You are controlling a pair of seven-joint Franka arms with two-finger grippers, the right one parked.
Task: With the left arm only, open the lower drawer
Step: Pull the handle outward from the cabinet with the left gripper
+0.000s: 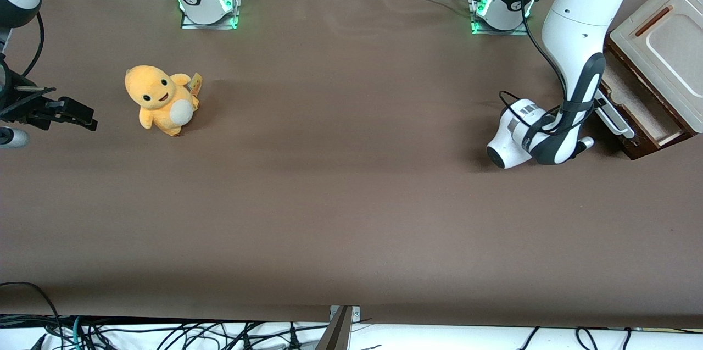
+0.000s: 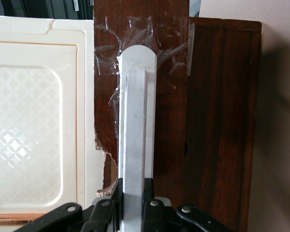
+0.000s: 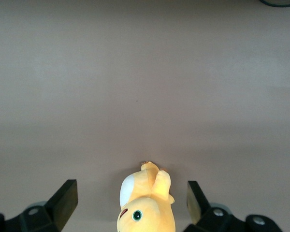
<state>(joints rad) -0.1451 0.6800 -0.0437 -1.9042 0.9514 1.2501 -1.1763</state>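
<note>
Left wrist only: jaws clamping lower drawer (image 2: 217,121) handle (image 2: 137,125).

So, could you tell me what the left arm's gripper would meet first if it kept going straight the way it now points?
The gripper is shut on the white bar handle of the lower drawer. Going straight on, it would probably press first into the dark-brown drawer front directly past the handle, though depth is unclear.

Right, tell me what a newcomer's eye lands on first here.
First the left arm, bent down at its end of the table, its gripper closed with jaws on the white bar handle of the lower drawer, which is pulled partly out. Then the orange plush toy, standing alone on the brown table toward the parked arm's end.
</note>
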